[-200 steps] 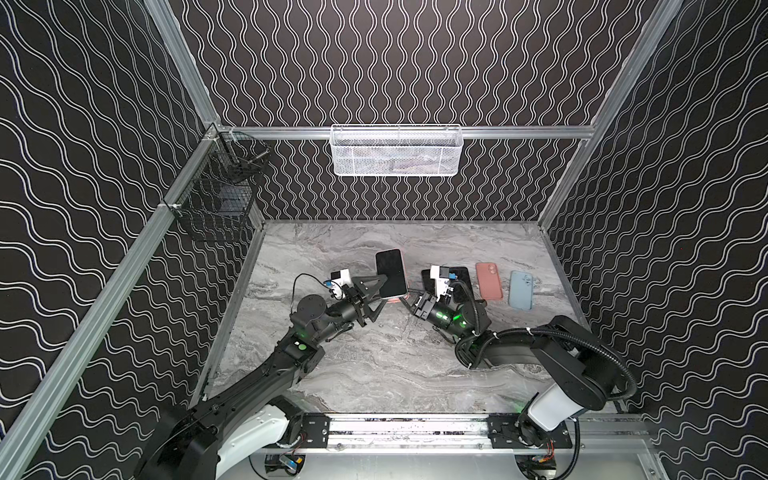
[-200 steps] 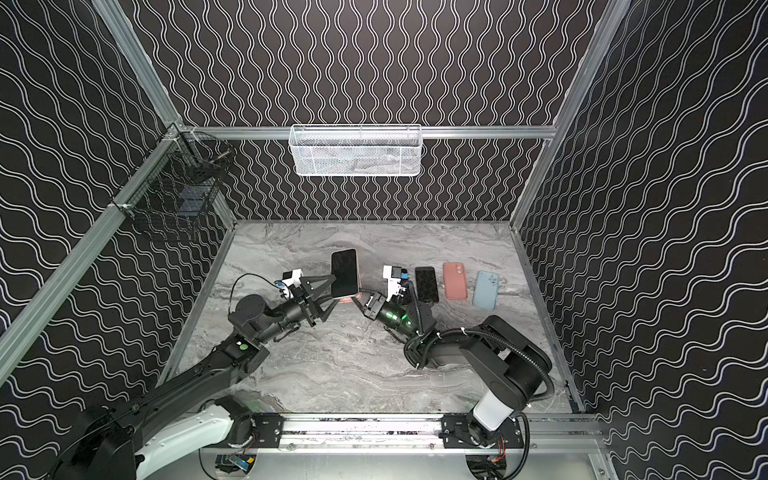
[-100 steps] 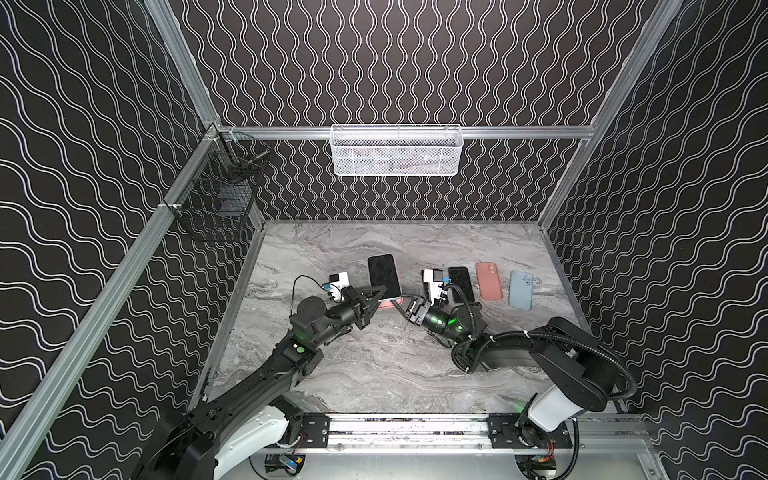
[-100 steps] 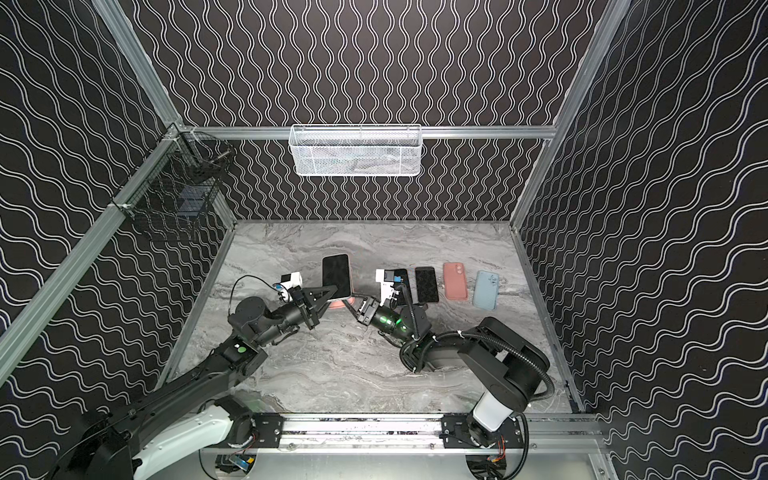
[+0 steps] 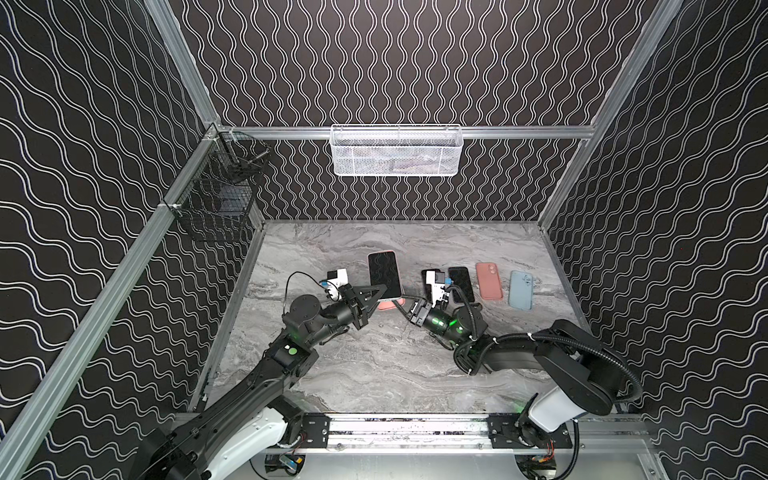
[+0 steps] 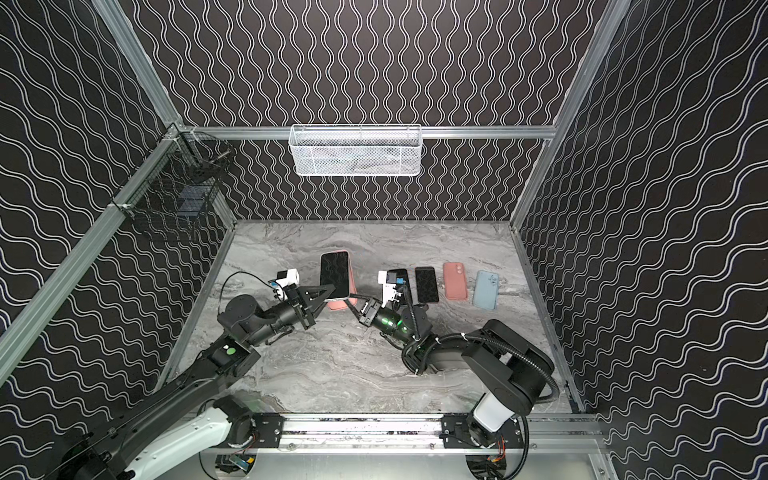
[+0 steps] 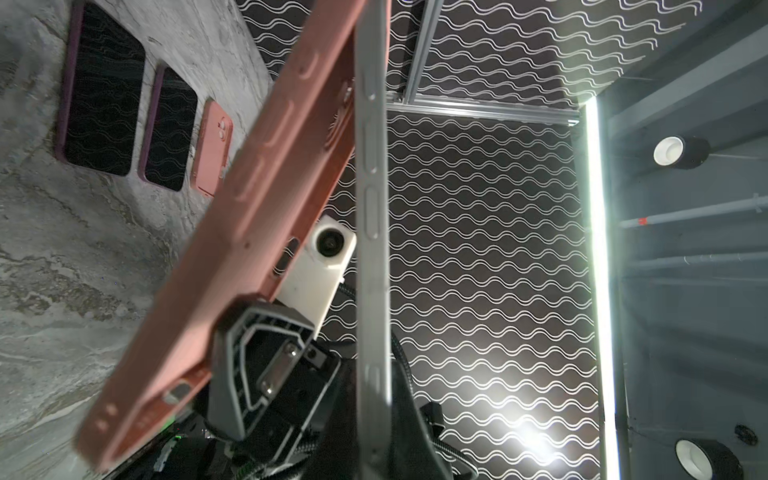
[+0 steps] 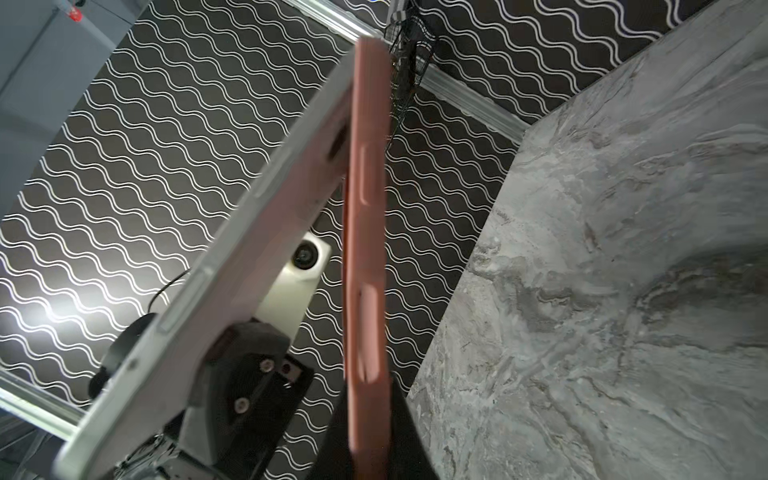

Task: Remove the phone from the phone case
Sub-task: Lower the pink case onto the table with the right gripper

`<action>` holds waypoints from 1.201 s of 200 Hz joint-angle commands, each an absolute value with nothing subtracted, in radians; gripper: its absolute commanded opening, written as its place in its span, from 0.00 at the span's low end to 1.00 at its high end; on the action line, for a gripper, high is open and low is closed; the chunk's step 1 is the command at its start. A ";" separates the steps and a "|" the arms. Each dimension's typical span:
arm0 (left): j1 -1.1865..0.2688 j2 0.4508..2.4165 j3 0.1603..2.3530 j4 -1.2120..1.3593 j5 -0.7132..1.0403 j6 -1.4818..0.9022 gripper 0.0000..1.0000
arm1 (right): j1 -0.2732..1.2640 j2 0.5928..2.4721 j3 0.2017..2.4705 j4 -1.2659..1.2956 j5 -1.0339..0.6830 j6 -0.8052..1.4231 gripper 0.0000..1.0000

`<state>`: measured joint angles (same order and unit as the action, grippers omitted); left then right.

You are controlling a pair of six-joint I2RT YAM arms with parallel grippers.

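The phone (image 5: 384,274), dark screen up with a silver rim, tilts up off the marble floor in both top views. My left gripper (image 5: 380,291) is shut on its near end; in the left wrist view the silver edge (image 7: 372,208) runs straight out from the jaws. The pink phone case (image 5: 386,306) lies beneath it, and my right gripper (image 5: 401,301) is shut on its near edge (image 8: 368,249). Phone and case spread apart in a V at the gripped ends. They still meet at the far end.
To the right lie a black phone (image 5: 460,284), a salmon case (image 5: 488,280) and a blue case (image 5: 520,289). Another dark phone (image 5: 428,276) sits partly under the right wrist camera. A white mesh basket (image 5: 396,150) and a black wire basket (image 5: 218,199) hang on the walls.
My left gripper has closed on the phone's near end. The right gripper with the case has shifted a little to the left, and the phone now lies flatter.
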<state>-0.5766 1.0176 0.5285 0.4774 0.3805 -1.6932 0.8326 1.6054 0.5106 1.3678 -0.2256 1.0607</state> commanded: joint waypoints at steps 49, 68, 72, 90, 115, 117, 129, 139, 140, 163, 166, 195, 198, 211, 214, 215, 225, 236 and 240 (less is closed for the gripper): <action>-0.598 0.999 0.532 0.586 0.349 -1.699 0.00 | 0.800 1.593 0.474 1.347 -0.189 1.048 0.04; -0.601 0.996 0.534 0.593 0.349 -1.703 0.00 | 0.788 1.595 0.467 1.338 -0.188 1.050 0.04; -0.604 0.996 0.535 0.592 0.350 -1.705 0.00 | 0.786 1.595 0.465 1.338 -0.189 1.051 0.04; -0.605 0.998 0.534 0.609 0.354 -1.714 0.00 | 0.776 1.600 0.456 1.342 -0.186 1.049 0.04; -0.607 1.012 0.534 0.631 0.359 -1.717 0.00 | 0.769 1.602 0.447 1.337 -0.181 1.052 0.04; -0.606 1.013 0.533 0.632 0.360 -1.716 0.00 | 0.767 1.602 0.446 1.334 -0.180 1.051 0.04; -0.606 1.018 0.528 0.636 0.359 -1.708 0.00 | 0.763 1.600 0.446 1.310 -0.179 1.050 0.04; -0.606 1.023 0.520 0.646 0.355 -1.705 0.00 | 0.756 1.598 0.453 1.263 -0.177 1.051 0.04; -0.606 1.024 0.519 0.646 0.355 -1.704 0.00 | 0.756 1.598 0.453 1.257 -0.177 1.051 0.04; -0.606 1.038 0.515 0.650 0.355 -1.673 0.00 | 0.742 1.608 0.450 1.200 -0.169 1.056 0.05; -0.605 1.041 0.517 0.644 0.357 -1.658 0.00 | 0.740 1.610 0.448 1.196 -0.166 1.058 0.05; -0.601 1.022 0.604 0.361 0.358 -1.480 0.00 | 0.727 1.619 0.448 1.124 -0.149 1.051 0.06; -0.601 1.018 0.611 0.338 0.354 -1.467 0.00 | 0.724 1.621 0.450 1.114 -0.149 1.049 0.06; -0.597 1.005 0.626 0.300 0.343 -1.433 0.00 | 0.718 1.632 0.461 1.067 -0.147 1.042 0.07; -0.594 1.002 0.628 0.297 0.343 -1.430 0.00 | 0.716 1.635 0.464 1.058 -0.144 1.040 0.08; -0.593 1.001 0.628 0.296 0.344 -1.428 0.00 | 0.716 1.636 0.464 1.055 -0.143 1.039 0.08; -0.580 0.999 0.634 0.287 0.349 -1.417 0.00 | 0.712 1.645 0.470 1.023 -0.134 1.037 0.08; -0.567 0.996 0.637 0.268 0.356 -1.408 0.00 | 0.709 1.659 0.478 0.999 -0.125 1.036 0.08; -0.563 0.994 0.636 0.265 0.358 -1.408 0.00 | 0.708 1.664 0.480 0.991 -0.123 1.039 0.08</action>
